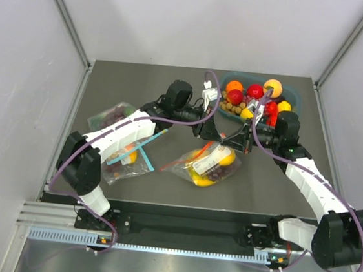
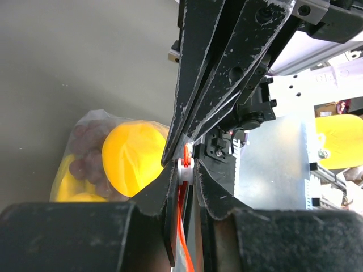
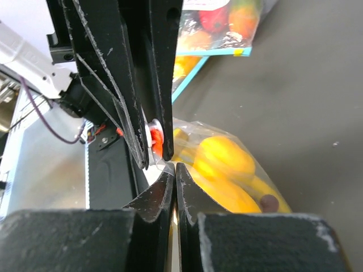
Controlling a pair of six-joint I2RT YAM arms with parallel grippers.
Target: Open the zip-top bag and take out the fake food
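We see the zip-top bag [image 1: 209, 165] held up over the dark tabletop [image 1: 174, 83] just below the middle of the overhead frame, its zip end lifted toward the two tools, which meet above it. The fake food [image 1: 213, 170] is inside it. In the left wrist view the lemon [image 2: 133, 164] fills the left centre, with the grape cluster [image 2: 91, 150] just to its left and the banana bunch [image 2: 71, 184] beneath, all behind clear plastic. The left tool [image 2: 184, 170] is clenched on the bag's red-orange zip strip [image 2: 182, 226], with a small white piece pinched between its tips at the frame's centre. The right tool [image 3: 174, 170] has its tips pressed fully together at the bag's upper edge, just below the left tool's grip. We cannot tell whether it has caught any plastic. At the upper right of the overhead frame sits a blue bin [image 1: 296, 93] of loose coloured fruit. Two clear bags with teal-blue strips [image 1: 128, 153] lie at the left, under the left arm.
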